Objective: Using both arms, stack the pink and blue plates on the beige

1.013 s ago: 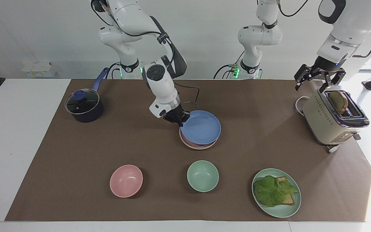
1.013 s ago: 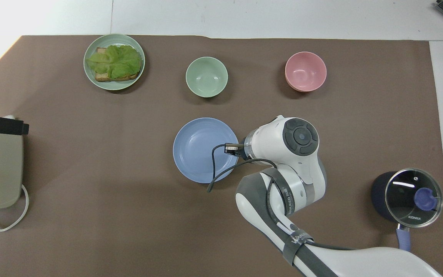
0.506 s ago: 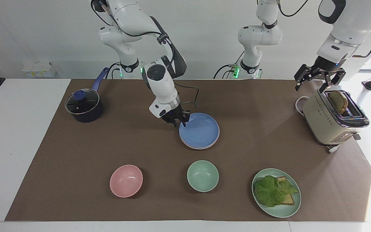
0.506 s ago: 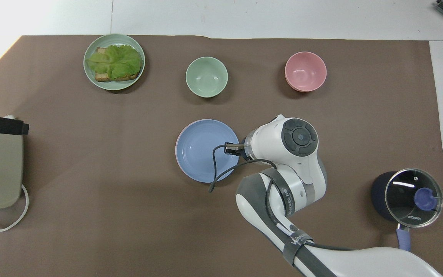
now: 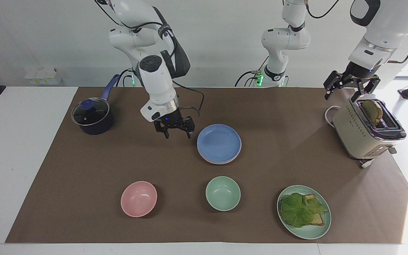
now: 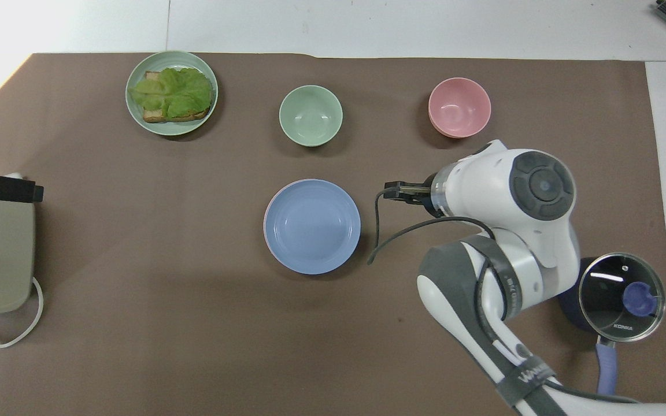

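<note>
The blue plate (image 5: 219, 142) lies flat on top of a stack in the middle of the brown mat, also seen from above as blue plate (image 6: 312, 225). A thin rim of the pink plate (image 5: 204, 157) shows beneath it. The beige plate is hidden under these two. My right gripper (image 5: 178, 134) hangs open and empty above the mat, beside the stack toward the right arm's end. It touches no plate. My left gripper (image 5: 343, 95) waits open in the air over the toaster (image 5: 361, 134).
A slice of bread (image 5: 372, 111) stands in the toaster. A lidded dark pot (image 5: 92, 117) sits near the right arm's base. A pink bowl (image 5: 139, 198), a green bowl (image 5: 222, 193) and a mint plate (image 5: 326, 226) with lettuce and toast line the edge farthest from the robots.
The right gripper let go of the blue plate, which settled level on the stack. It then opened, rose and drew away toward the right arm's end. The left arm has not moved.
</note>
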`<state>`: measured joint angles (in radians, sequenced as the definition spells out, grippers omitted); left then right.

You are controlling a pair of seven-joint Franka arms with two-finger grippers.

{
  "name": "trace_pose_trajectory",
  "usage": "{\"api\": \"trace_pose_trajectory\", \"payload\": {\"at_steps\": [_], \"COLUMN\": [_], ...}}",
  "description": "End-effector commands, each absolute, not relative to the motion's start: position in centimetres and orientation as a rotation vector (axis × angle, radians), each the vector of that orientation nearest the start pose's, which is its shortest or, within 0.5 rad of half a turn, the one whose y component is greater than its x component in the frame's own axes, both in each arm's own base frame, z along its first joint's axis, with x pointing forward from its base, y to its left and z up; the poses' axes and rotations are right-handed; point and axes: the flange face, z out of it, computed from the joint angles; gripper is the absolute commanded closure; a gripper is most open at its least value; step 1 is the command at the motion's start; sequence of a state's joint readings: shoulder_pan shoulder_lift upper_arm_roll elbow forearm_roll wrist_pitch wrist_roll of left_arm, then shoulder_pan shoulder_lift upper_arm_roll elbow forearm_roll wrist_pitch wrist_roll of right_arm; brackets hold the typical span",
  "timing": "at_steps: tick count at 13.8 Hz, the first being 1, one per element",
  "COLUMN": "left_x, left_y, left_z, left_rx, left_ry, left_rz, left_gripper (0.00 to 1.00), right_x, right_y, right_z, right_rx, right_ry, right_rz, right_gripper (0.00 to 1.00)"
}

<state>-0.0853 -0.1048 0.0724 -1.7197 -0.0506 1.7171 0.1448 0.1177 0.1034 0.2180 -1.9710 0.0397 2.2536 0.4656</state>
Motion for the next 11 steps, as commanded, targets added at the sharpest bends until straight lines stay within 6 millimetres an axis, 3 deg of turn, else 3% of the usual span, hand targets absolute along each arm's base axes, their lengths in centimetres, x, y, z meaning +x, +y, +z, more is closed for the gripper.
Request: {"api": "trace_pose_trajectory", "payload": {"at_steps": [1,4,7,11], "left_x": [53.2,53.2,53.2,53.2], "left_y": [-0.8,-0.8,-0.8,-0.8], "left_z": [62.9,62.9,62.9,62.9], "left_rx": [-3.163,-3.163,-3.163,-3.163], "left_ry": [0.232,0.232,0.232,0.229], "left_rz": [-0.156,-0.156,-0.156,-0.156], "left_gripper": [0.00,0.00,0.00,0.00], "right_x": [55.6,55.4,55.2,55.1], "right_y": [15.4,9.5,5.8,3.4], "right_z": [47.1,52.5,58.1,61.9], "right_rx": [-3.066,-3.100,-3.135,-3.153], "right_ry": [0.288,0.345,0.332,0.248], "right_rz": [-0.262,-0.255,-0.166,-0.092], "right_gripper": [0.00,0.00,0.00,0.00]}}
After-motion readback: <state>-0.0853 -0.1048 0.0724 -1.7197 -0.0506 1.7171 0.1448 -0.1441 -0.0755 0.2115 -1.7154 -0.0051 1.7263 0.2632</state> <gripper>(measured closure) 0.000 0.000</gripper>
